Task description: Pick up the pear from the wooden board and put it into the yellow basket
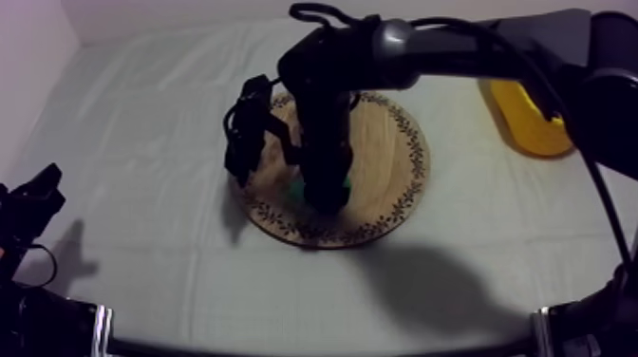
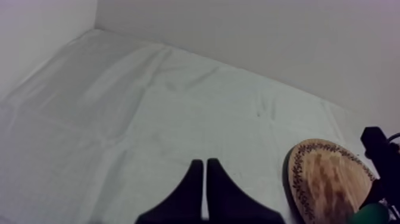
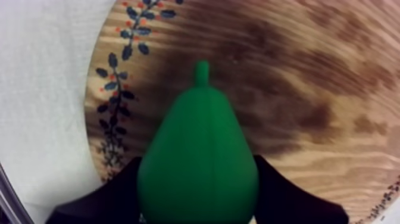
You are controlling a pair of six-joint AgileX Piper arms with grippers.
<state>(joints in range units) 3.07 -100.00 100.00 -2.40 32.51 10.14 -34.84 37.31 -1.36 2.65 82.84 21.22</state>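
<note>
**Between the fingers of our right gripper: pear over the board**

1. Right gripper. We have it down over the board, and its arm reaches in from the table's upper right. The two fingers press against the flanks of the pear, one at each side of its widest part, so the gripper is pinching the pear. The stalk points straight ahead, away from the gripper. Wood grain lies beneath and ahead of the fingertips. The patterned rim curves past just beside one finger, with the cloth beyond it. We cannot tell whether the pear touches the board or is raised off it.

2. Basket. It stands on the cloth well apart from the right gripper, past the board's edge on that arm's own side.

3. Left gripper. It sits low at its own side, well apart from the board. Its fingers are pressed together in a narrow wedge with nothing between them. Bare cloth lies ahead of it. The board, with the right arm on it, lies off to one side.
</note>
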